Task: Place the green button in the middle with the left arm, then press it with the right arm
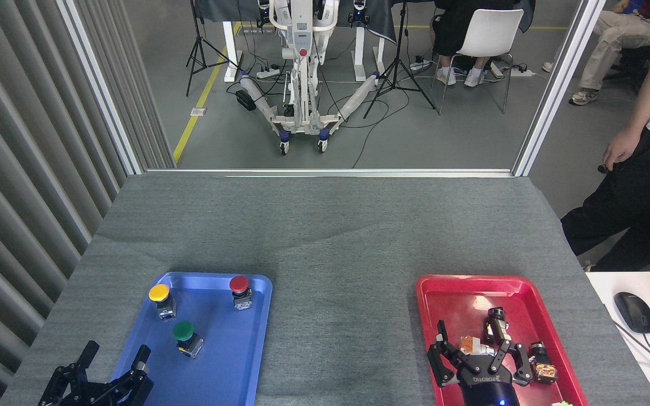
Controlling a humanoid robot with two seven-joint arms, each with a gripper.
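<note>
One short reach up and right of the open, empty left gripper (112, 361) sits the green button (185, 335), far from the right gripper (480, 352), also spread open.

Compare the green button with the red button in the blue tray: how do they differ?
The green button has a dark green cap; the red button has a red one. The green button sits near the middle of the blue tray; the red button sits by its far right corner. Both have round caps on small block bases.
</note>
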